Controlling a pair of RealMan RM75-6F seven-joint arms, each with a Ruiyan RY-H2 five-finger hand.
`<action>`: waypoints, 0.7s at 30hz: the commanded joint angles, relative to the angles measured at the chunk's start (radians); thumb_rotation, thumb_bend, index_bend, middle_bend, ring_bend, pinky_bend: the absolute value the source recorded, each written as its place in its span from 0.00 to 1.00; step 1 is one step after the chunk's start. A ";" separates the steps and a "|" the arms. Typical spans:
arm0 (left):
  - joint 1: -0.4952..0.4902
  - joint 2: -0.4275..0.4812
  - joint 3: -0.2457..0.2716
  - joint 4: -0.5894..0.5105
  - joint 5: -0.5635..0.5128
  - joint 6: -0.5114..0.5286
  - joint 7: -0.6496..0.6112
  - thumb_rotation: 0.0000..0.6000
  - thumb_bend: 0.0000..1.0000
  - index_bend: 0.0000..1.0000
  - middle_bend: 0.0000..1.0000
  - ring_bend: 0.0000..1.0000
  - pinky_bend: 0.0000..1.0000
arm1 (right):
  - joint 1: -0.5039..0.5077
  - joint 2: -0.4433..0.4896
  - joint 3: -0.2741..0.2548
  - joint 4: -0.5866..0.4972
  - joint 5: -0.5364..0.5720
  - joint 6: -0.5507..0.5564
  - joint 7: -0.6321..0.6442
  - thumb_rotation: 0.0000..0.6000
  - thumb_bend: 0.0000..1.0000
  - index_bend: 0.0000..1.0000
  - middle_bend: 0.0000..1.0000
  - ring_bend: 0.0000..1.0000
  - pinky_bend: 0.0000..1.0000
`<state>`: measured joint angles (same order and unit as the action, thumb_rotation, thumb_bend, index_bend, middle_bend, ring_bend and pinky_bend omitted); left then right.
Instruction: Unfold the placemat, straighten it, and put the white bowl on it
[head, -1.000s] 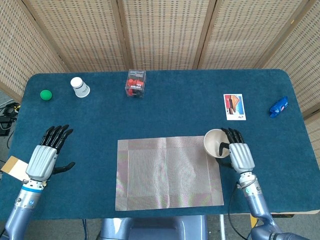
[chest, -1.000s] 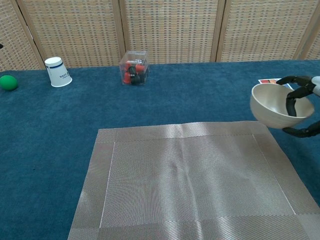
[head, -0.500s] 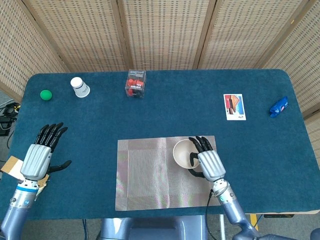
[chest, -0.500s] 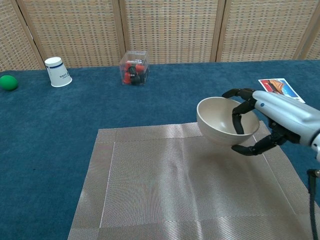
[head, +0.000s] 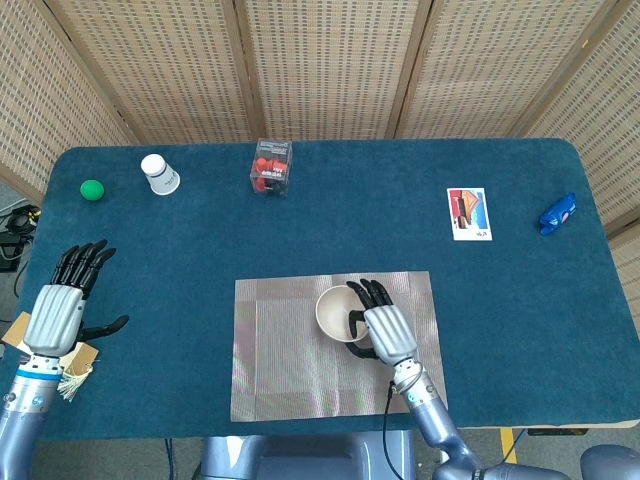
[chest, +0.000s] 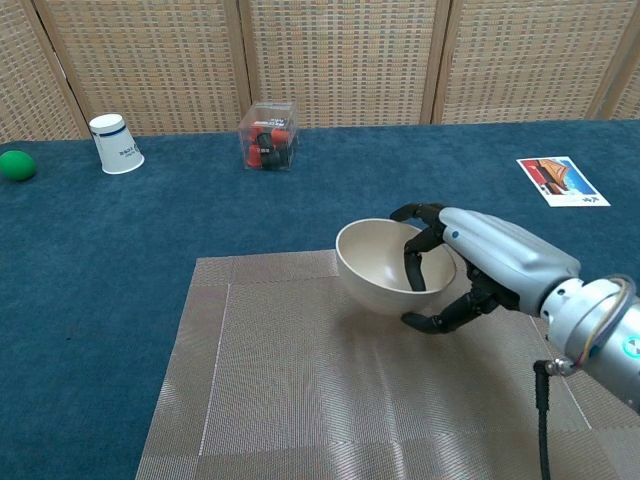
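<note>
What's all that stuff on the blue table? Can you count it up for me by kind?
Bowls: 1, the white bowl, held by the right hand
Placemats: 1, the placemat
Paper cups: 1, the white cup
Balls: 1, the green ball
Clear boxes: 1, the box with red items
Picture cards: 1, the card
Blue objects: 1, the blue thing
Total: 7

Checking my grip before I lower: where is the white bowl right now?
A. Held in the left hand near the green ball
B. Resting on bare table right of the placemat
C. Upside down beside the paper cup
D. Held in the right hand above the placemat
D: the right hand holds the white bowl by its rim, upright, over the flat placemat; the left hand is far off and holds nothing.
</note>
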<state>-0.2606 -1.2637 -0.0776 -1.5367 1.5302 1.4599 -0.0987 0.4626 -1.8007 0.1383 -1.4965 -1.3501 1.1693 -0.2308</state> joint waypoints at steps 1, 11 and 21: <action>0.000 0.001 -0.006 0.013 -0.006 0.001 -0.003 1.00 0.01 0.09 0.00 0.00 0.00 | -0.004 -0.012 -0.013 0.003 -0.003 0.002 0.006 1.00 0.45 0.71 0.25 0.05 0.03; 0.002 0.003 -0.009 0.015 -0.007 0.002 -0.003 1.00 0.01 0.09 0.00 0.00 0.00 | -0.015 -0.023 -0.056 0.026 -0.021 -0.006 0.029 1.00 0.32 0.55 0.15 0.04 0.01; 0.003 0.003 -0.015 0.013 -0.017 -0.003 -0.002 1.00 0.01 0.09 0.00 0.00 0.00 | -0.033 0.017 -0.062 0.017 -0.015 0.003 0.037 1.00 0.25 0.36 0.01 0.00 0.00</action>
<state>-0.2573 -1.2605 -0.0921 -1.5238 1.5129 1.4566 -0.1005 0.4317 -1.7854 0.0767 -1.4799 -1.3661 1.1701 -0.1952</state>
